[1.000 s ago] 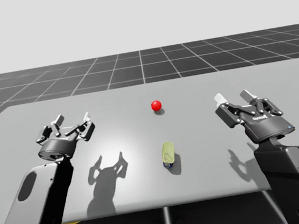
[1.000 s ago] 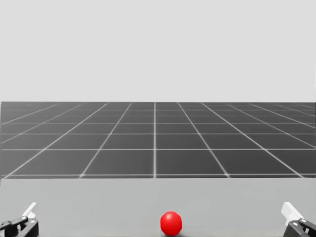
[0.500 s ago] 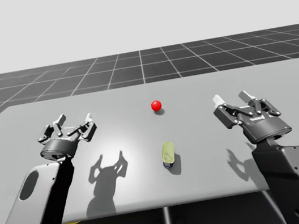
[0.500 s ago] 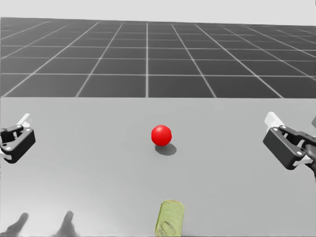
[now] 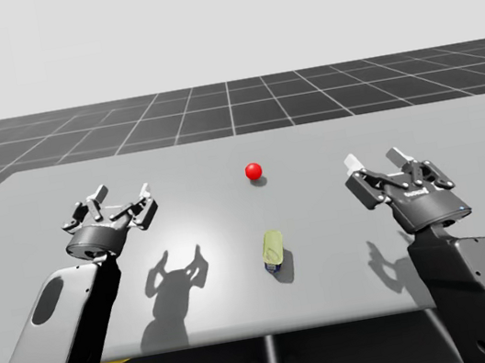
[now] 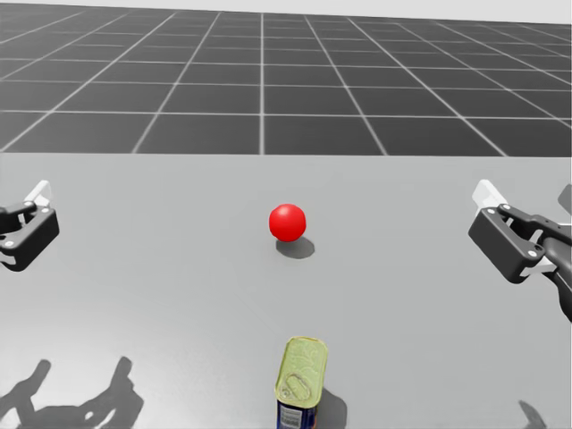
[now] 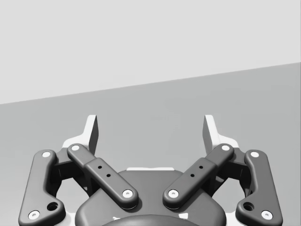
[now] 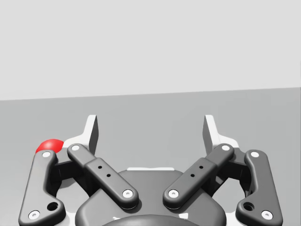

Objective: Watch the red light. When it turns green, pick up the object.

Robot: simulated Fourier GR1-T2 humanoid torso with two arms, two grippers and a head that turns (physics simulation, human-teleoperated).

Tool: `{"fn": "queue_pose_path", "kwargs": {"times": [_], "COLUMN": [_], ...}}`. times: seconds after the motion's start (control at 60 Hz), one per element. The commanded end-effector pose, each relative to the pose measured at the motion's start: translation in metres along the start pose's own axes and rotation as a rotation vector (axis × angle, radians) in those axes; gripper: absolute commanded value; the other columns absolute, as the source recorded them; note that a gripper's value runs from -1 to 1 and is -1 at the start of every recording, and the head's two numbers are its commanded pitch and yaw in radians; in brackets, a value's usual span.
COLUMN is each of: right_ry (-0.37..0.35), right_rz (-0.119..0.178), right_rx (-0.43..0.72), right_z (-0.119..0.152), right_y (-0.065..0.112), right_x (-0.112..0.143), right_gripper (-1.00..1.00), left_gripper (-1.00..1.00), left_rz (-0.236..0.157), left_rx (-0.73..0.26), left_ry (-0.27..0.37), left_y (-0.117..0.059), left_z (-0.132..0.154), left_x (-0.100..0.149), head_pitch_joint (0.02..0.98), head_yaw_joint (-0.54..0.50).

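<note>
My left gripper [image 5: 119,196] hovers over the grey table [image 5: 42,206] with its fingers spread wide and nothing between them; ahead of it the left wrist view has just bare tabletop. My right gripper [image 5: 373,160] hovers likewise, fingers wide apart and empty. The red light [image 5: 254,171], a small ball showing red, sits on the table between the two grippers and a little further out than both; in the right wrist view it peeks out just beside that gripper's left finger. The oval tin [image 5: 274,251], with a yellow-green pull-tab lid and a blue side, rests between the grippers, nearer to me than either and well apart from both.
</note>
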Motion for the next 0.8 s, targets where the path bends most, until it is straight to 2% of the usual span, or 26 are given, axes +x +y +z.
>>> {"fn": "queue_pose_path", "kwargs": {"times": [0.017, 0.8], "right_ry": [-0.003, -0.006], "right_rz": [0.004, 0.022], "right_rx": [0.000, 0.012], "right_z": [0.0000, 0.0001], "right_y": [-0.0001, 0.0018], "right_x": [0.0003, -0.0006], "right_gripper": [-1.00, -1.00], "left_gripper": [-1.00, -1.00], "left_rz": [0.001, -0.003], "left_rx": [0.000, -0.002], "left_ry": [-0.002, -0.001], "left_y": [-0.0003, -0.0024], "left_z": [-0.0002, 0.0006], "left_x": [0.0004, 0.0002], "head_pitch_joint": [0.584, 0.586], "head_yaw_joint": [-0.06, -0.06]}}
